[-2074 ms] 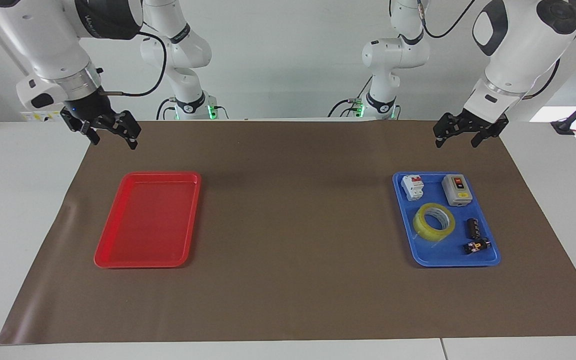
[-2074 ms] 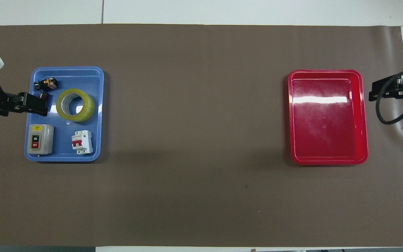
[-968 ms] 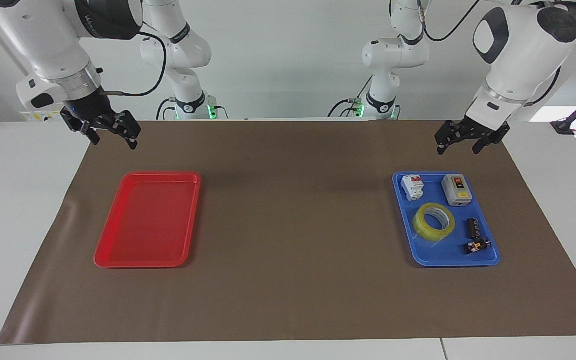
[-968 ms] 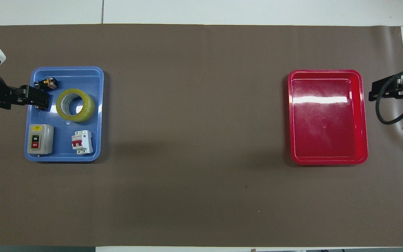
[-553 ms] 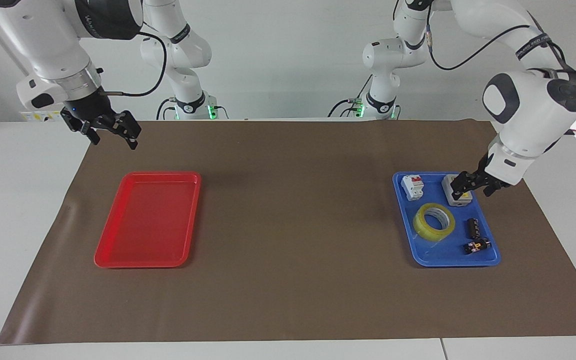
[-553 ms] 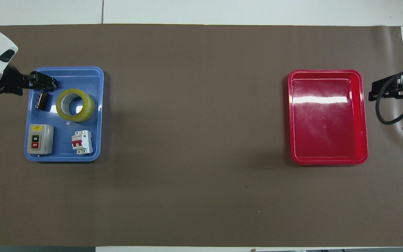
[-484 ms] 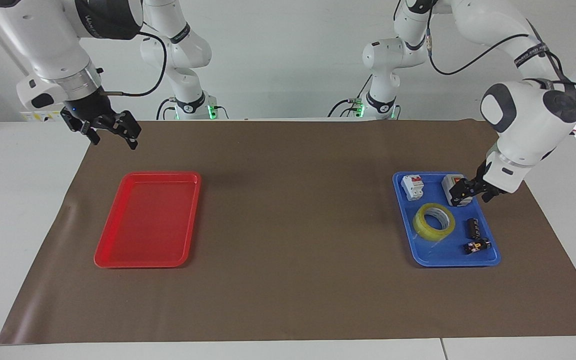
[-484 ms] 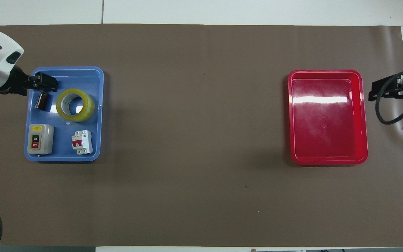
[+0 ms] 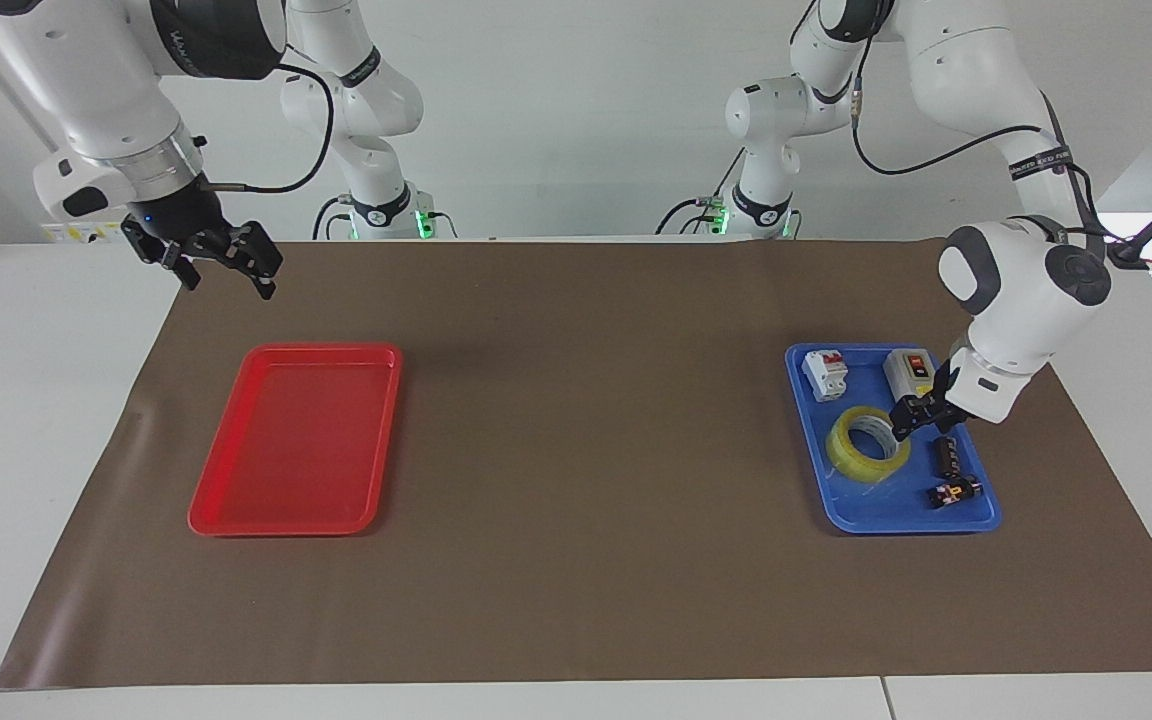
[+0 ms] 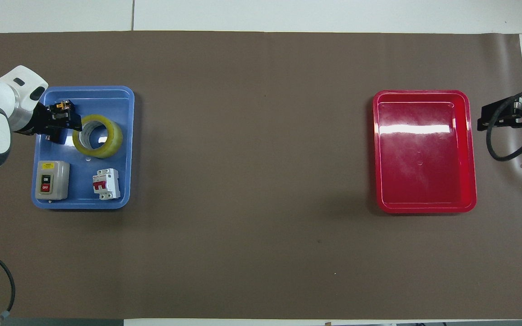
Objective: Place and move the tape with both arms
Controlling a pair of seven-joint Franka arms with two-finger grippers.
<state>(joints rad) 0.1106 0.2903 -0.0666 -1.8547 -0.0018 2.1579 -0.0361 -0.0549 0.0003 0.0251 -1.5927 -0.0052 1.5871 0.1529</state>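
Note:
The yellow tape roll (image 9: pixel 854 456) lies flat in the blue tray (image 9: pixel 911 526), in the middle of it; it also shows in the overhead view (image 10: pixel 112 141). My left gripper (image 9: pixel 918 427) is open and low over the tray, at the tape's rim on the side toward the left arm's end, between the tape and a black cylinder (image 9: pixel 946 455). I cannot tell whether a finger touches the roll. In the overhead view the left gripper (image 10: pixel 70 123) overlaps the tape's edge. My right gripper (image 9: pixel 228 283) is open and waits in the air above the mat, by the red tray (image 9: pixel 281 527).
The blue tray (image 10: pixel 128 149) also holds a grey on/off switch box (image 10: pixel 51 180), a white circuit breaker (image 10: pixel 106 184) and a small black and yellow part (image 10: pixel 61 107). The red tray (image 10: pixel 424 209) holds nothing. A brown mat (image 10: pixel 261 181) covers the table.
My left arm has come down from above the mat's edge and swung over the blue tray, ending low beside the tape. The right arm and the tape have not moved.

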